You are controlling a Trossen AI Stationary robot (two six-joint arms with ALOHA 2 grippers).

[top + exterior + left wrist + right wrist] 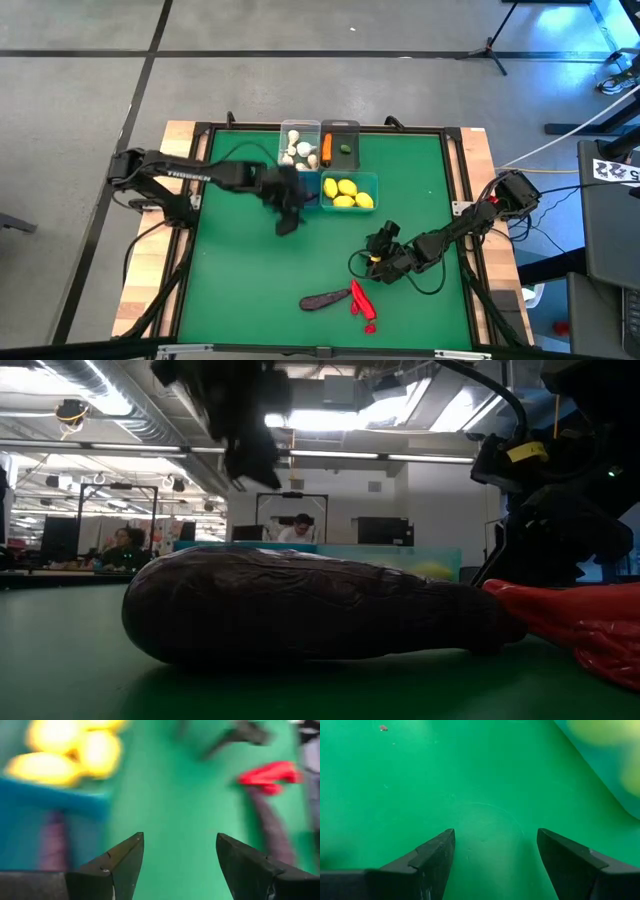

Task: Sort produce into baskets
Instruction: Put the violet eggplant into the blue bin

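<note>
sorting is mostly complete. in the high view, the clear basket (297, 146) holds the white garlic bulbs (298, 147), the dark grey basket (341, 146) holds the orange carrot (327, 149) and a small green piece (344, 149), and one teal basket (349, 192) holds the yellow lemons (347, 193). the second teal basket (50, 827) is mostly hidden under the left arm; the left wrist view shows a purple eggplant (52, 842) inside it. still on the green counter (240, 260), near its front edge, lie one dark eggplant (325, 299) and the red chili peppers (360, 303), touching each other.

note the left hand (287, 210): it hangs just beside the teal baskets, fingers spread wide, holding nothing. the right hand (380, 262) sits low over the counter, near the remaining items, fingers wide apart and empty.
</note>
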